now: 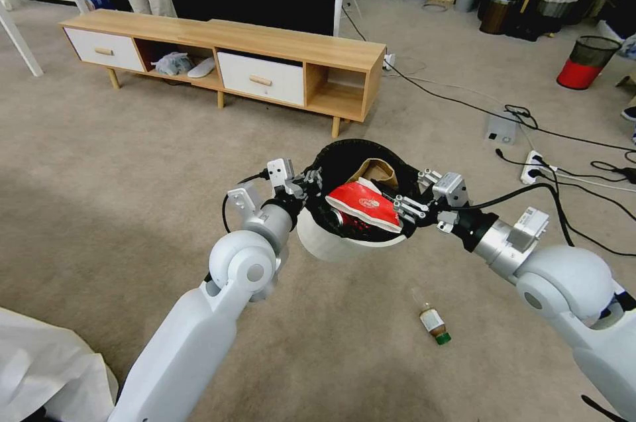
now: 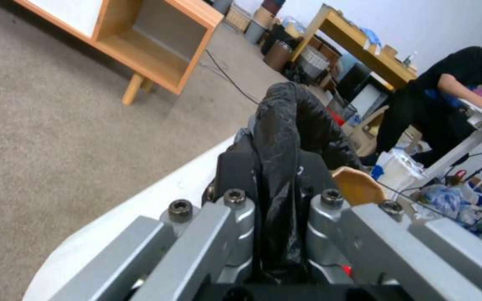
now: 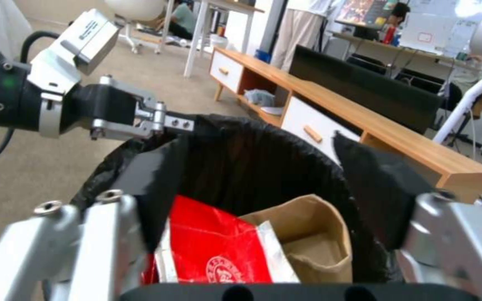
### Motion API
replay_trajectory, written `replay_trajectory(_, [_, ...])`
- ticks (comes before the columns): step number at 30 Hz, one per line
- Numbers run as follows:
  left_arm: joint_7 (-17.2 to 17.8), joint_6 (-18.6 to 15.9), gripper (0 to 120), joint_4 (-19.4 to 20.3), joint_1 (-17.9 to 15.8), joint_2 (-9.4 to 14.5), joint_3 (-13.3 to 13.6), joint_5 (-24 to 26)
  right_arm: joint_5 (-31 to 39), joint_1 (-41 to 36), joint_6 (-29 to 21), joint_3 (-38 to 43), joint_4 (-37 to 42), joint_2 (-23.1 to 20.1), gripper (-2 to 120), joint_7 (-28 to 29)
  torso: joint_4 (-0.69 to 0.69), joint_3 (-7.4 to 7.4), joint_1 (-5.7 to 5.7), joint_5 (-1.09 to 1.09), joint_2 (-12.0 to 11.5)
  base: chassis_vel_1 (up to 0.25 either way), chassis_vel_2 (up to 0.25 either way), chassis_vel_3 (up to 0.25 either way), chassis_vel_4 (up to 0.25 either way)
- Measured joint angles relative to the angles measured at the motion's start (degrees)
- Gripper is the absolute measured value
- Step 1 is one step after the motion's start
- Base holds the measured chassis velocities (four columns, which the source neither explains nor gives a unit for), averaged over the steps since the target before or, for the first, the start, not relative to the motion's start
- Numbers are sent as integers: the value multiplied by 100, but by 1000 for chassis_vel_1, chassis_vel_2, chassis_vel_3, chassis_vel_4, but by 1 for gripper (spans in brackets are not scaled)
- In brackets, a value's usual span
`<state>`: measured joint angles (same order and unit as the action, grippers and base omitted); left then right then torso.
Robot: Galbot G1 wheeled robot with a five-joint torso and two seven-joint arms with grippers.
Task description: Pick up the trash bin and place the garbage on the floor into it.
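Observation:
The white trash bin (image 1: 344, 246) with its black liner hangs above the carpet between my arms. My left gripper (image 1: 311, 182) is shut on the bin's rim; in the left wrist view its fingers (image 2: 277, 167) pinch the black liner beside the white wall (image 2: 140, 209). My right gripper (image 1: 404, 205) is open over the opposite side of the rim, its fingers spread wide (image 3: 257, 167). A red packet (image 1: 361, 202) (image 3: 213, 246) lies on top inside the bin, next to a brown paper bag (image 1: 377, 172) (image 3: 308, 234). On the carpet lies a small brown bottle (image 1: 434, 324).
A low wooden cabinet (image 1: 265, 51) stands ahead. Black cables and a white power strip (image 1: 533, 167) trail across the floor at the right. A red-based mesh bin (image 1: 586, 61) sits far right. White cloth (image 1: 40, 369) is at my lower left.

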<state>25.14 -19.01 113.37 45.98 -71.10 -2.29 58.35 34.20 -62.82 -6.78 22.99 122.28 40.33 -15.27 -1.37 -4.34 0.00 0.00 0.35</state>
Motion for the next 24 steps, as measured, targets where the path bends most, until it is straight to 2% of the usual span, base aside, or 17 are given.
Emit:
replay_trajectory(4, [0, 0, 7, -30, 28, -22, -22, -8, 15, 20, -1, 18, 12, 14, 89, 22, 0, 0, 0, 0, 0, 0, 0, 0, 0])
replay_trajectory(5, [0, 0, 7, -30, 28, -22, -22, -8, 15, 20, -1, 18, 12, 14, 89, 22, 0, 0, 0, 0, 0, 0, 0, 0, 0])
replay_trajectory(6, [-1, 0, 7, -53, 36, -24, -43, -17, 35, 27, -3, 49, 41, 17, 95, 24, 0, 0, 0, 0, 0, 0, 0, 0, 0])
replay_trajectory(8, [-4, 2, 7, -86, 53, -23, -87, -38, 76, 42, -12, 127, 86, 22, 99, 27, 0, 0, 0, 0, 0, 0, 0, 0, 0])
replay_trajectory(12, [-6, 12, 7, -97, 71, -7, -157, -42, 142, 62, -33, 311, 128, 37, 100, 35, 1, 0, 0, 0, 0, 0, 0, 0, 0])
replay_trajectory(24, [7, 24, 7, 37, 163, 53, -292, -6, 436, -186, -83, 1615, -188, 44, 100, 165, 0, 0, 0, 1, 0, 0, 0, 0, 0])
